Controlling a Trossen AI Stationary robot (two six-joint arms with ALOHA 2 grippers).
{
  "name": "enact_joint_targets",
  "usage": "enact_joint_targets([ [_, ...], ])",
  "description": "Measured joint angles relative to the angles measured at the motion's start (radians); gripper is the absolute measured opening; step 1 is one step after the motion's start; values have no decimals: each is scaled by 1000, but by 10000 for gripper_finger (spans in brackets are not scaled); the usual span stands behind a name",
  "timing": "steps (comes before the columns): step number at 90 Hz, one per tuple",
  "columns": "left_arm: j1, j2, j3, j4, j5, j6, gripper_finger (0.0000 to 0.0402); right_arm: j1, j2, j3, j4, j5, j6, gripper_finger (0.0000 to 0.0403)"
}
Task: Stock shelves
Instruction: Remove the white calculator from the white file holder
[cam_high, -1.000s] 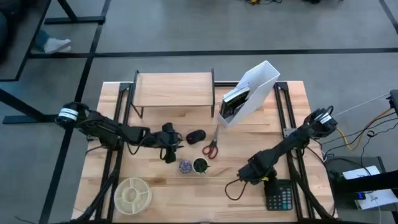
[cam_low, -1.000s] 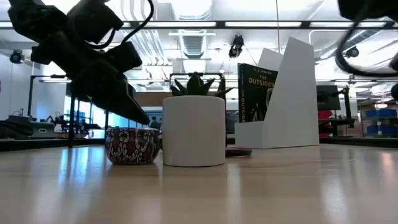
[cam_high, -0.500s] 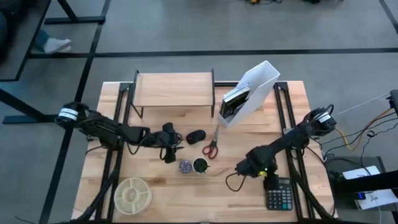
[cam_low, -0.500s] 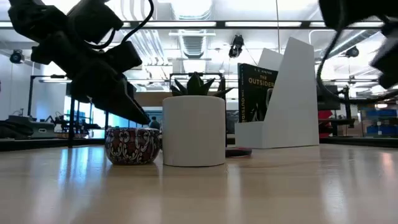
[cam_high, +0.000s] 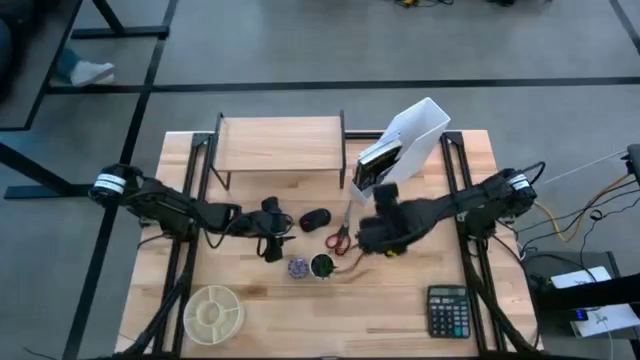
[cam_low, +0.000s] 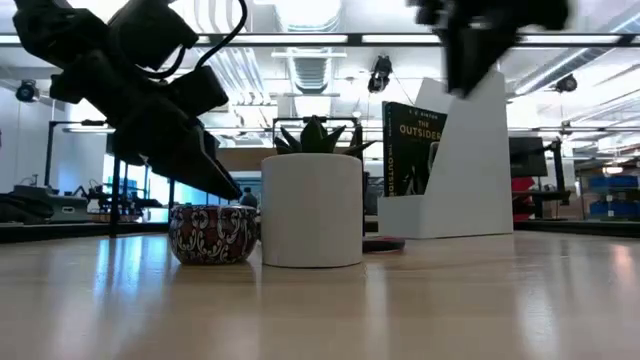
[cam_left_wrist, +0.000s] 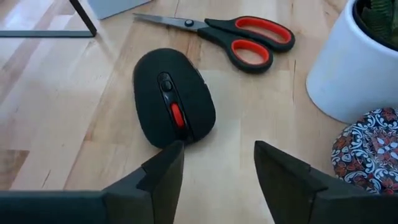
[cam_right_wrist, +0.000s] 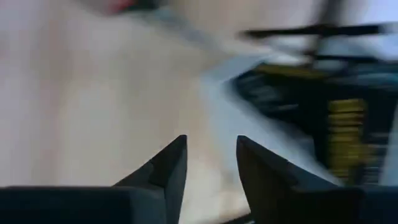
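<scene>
Standing bare at the table's far left, the shelf awaits stock. The right gripper, jaws released and empty, hangs near the file holder; a book grasp likely follows. The left gripper, spread, faces the mouse.

Two dark arms reach inward over the table from opposite sides. The left arm stretches low from the table's left edge toward the centre, its left gripper held just above the surface with both fingers spread apart. The right arm extends from the right edge, bent at the elbow, its right gripper raised mid-table with a narrow gap between its fingers.
</scene>
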Motion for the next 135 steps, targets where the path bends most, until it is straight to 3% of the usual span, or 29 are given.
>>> enact_joint_targets([
  [37,0,0,-5,0,0,-31,160,-305,0,-69,70,-17,29,33],
  [53,0,0,-5,0,0,-35,157,-322,0,-77,-30,-14,52,10],
  [77,0,0,-9,0,0,-40,168,-323,-15,-77,-197,33,38,9],
  [95,0,0,-11,0,0,-40,179,-305,-72,-77,-150,-19,-143,28],
  [115,0,0,-11,0,0,-39,188,-317,-86,-77,36,-67,-236,89],
  [135,-2,0,-11,0,0,-39,188,-349,-66,-104,41,-80,-246,131],
])
